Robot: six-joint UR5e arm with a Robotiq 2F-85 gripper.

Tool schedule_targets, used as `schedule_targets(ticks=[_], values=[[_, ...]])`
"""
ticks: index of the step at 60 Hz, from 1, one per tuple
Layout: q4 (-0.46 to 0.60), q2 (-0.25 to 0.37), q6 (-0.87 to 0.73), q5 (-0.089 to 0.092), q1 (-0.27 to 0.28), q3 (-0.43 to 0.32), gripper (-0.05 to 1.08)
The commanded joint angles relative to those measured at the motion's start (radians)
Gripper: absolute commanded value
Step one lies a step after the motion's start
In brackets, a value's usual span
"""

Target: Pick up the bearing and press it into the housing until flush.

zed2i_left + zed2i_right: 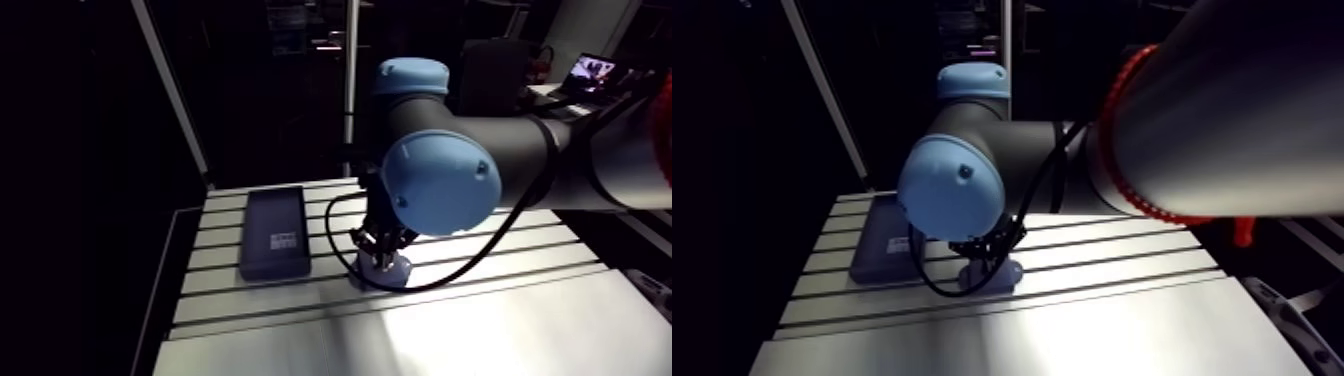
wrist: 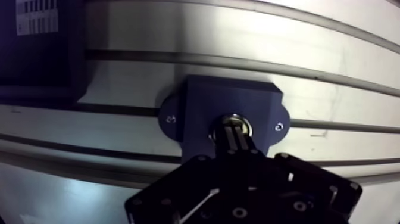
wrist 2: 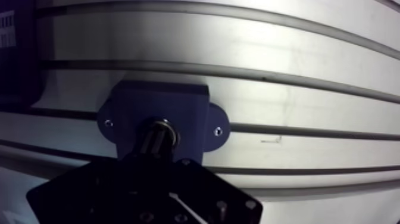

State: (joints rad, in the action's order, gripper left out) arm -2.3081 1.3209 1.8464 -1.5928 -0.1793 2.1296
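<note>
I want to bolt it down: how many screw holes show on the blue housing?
2: a screw hole on the housing's ear nearer the dark tray, another screw hole on the opposite ear. The gripper may hide more.

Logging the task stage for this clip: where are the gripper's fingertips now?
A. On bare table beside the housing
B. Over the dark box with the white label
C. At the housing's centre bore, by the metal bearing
C: in the wrist view the gripper has its fingers drawn together, with the tips at the shiny bearing in the centre bore of the dark housing. The labelled box lies off to one side.
</note>
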Motion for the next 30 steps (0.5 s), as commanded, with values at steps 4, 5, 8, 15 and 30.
schedule_targets(ticks=[4, 5, 8, 15, 30], values=[[0.000, -0.001, 0.004, 0.000, 0.000, 0.002, 1.08], [0.000, -0.001, 0.004, 0.000, 0.000, 0.002, 1.08], [0.000, -0.001, 0.004, 0.000, 0.000, 0.002, 1.08], [0.000, -0.001, 0.004, 0.000, 0.000, 0.002, 1.08], [0.000, -0.006, 0.004, -0.002, 0.000, 0.000, 1.08]])
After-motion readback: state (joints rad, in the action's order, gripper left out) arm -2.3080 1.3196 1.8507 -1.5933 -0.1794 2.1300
